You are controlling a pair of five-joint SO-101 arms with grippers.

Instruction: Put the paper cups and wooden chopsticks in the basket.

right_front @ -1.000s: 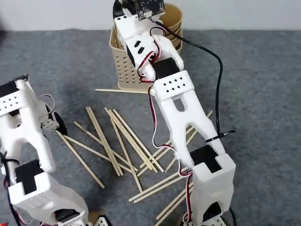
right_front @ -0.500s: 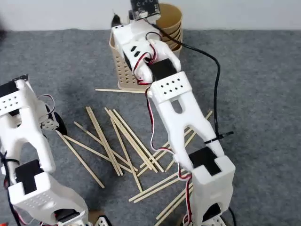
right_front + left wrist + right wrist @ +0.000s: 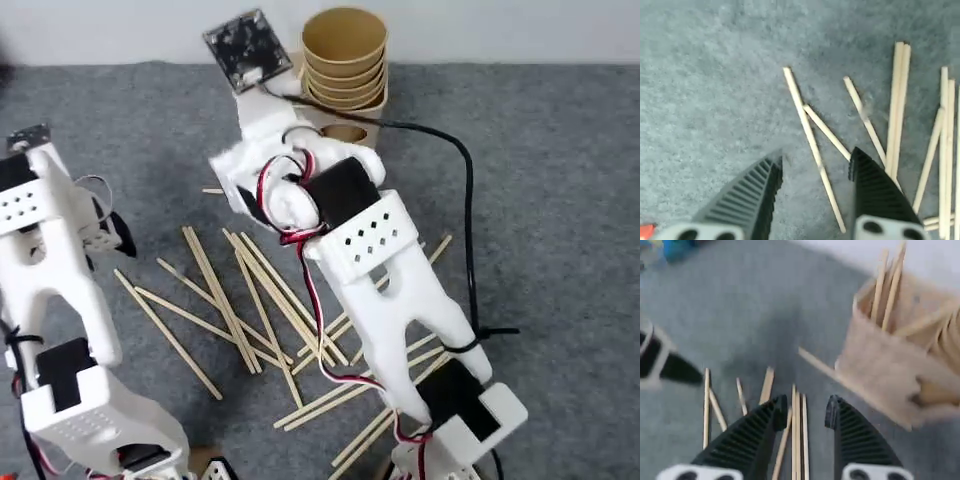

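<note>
**Both grippers hanging open and empty over the loose chopsticks**

High view: The paper cups [image 3: 345,55] are sitting stacked in the basket [image 3: 325,115] at the table's far edge. The right arm is covering most of the basket, so its walls are hard to make out. The chopsticks [image 3: 260,300] are lying scattered across the middle of the table, most of them pointing from the near edge toward the far one, a few crossing. The left gripper [image 3: 112,238] is hanging at the heap's left fringe. The right arm's wrist is blocking the sight of its own fingers here.

Left wrist view: The left gripper [image 3: 815,165] is standing spread with nothing in it. One chopstick [image 3: 812,145] is running through the gap between the jaws, its long axis pointing away from the wrist, so the jaws are straddling its width. A second stick is touching it with one end, so a close may well catch both.

Right wrist view: The right gripper [image 3: 806,405] is likewise gaping and empty. A tight bundle of chopsticks [image 3: 797,430] is lying lengthwise between its jaws. The basket [image 3: 885,375] is standing just beyond, with several sticks [image 3: 887,290] already upright inside, making this the arm nearer the drop. How high either gripper is hanging above the sticks is not clear.
</note>
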